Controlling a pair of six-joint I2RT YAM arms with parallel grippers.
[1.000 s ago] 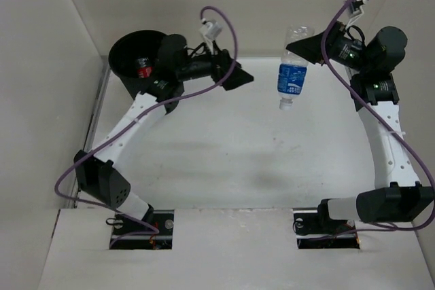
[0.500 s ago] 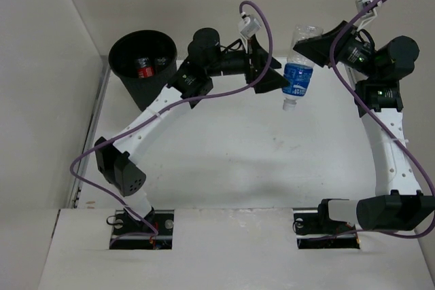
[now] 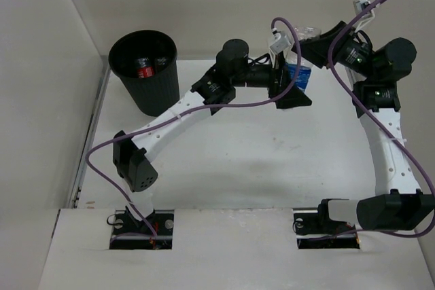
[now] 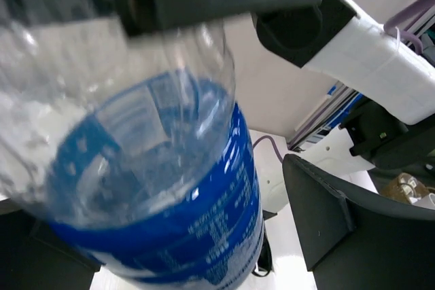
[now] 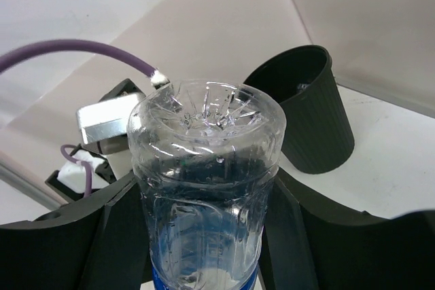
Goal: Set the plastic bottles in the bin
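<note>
The blue-labelled bottle [image 3: 300,73] is hanging in the air over the far right part of the table [image 3: 224,161], well apart from the bin [image 3: 153,94] standing at the far left corner. The right pincer [image 3: 317,41] is clamping it on the clear body, just beside the ribbed base. In the right wrist view that base is pointing at the camera, with a finger pressing in on each side. So the bottle's long axis is running roughly level, base towards that camera. The neck end is hiding behind the left arm in the overhead view.

The left pincer [image 3: 289,87] is standing wide apart, reaching in sideways from the bin's side. In the left wrist view the blue label is filling the gap, one dark finger [image 4: 333,215] sitting just beside it and not yet touching. It looks as if the jaws are straddling the label band, nearer the neck than the right pincer's hold and across the long axis.

This reads as a hand-over in mid-air, since the left arm is the nearer one to the bin. The left jaws need to be closing on the label before the right ones let go. A bottle with red on it [image 3: 143,68] is already lying inside the bin.
</note>
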